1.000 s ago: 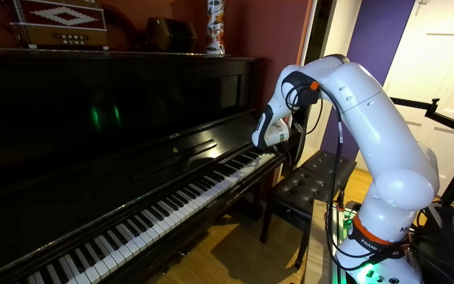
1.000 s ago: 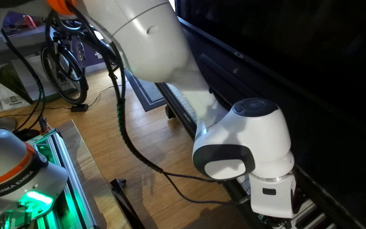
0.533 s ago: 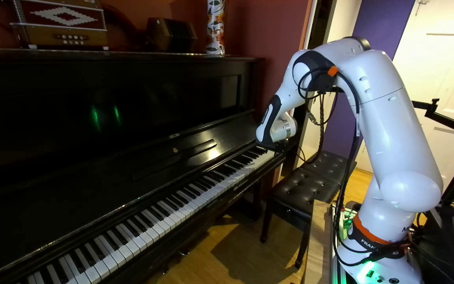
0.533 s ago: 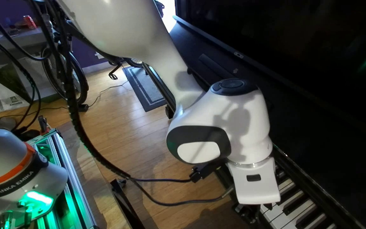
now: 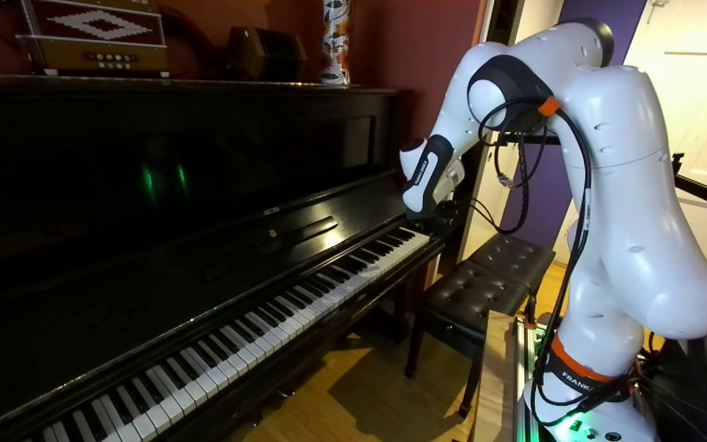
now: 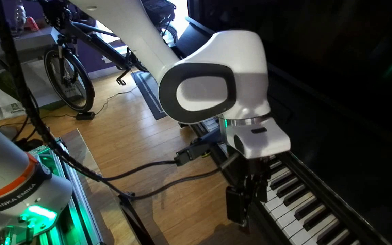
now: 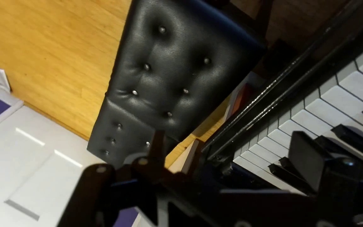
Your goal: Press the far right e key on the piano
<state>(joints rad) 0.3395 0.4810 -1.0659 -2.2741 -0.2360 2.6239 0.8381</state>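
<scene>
Biggest is the glossy black upright piano (image 5: pixel 206 233), filling the left of an exterior view. Next comes the white arm (image 5: pixel 620 135), arching in from the opposite side and bending down by the piano's far end. The black padded bench (image 5: pixel 482 285) (its seat dotted with buttons) stands beside the piano, between it and the arm's base. On the piano's top sit an accordion (image 5: pixel 99 37) and a slimmer leaf-patterned cylinder (image 5: pixel 336 46).

Then the claw (image 7: pixel 232 154): its fingers (image 7: pixel 307 160) stand well apart — in the wrist view the end of the piano shows through the gap. The piano lies near the claw, at that far end, and in the wrist view it spreads up and to the right, with one finger in front of its keys (image 6: pixel 299 207) and the other in front of the bench. Those keys are the smallest of all — narrow white ones with shorter black ones among them; whether a fingertip touches any, I cannot tell.
</scene>
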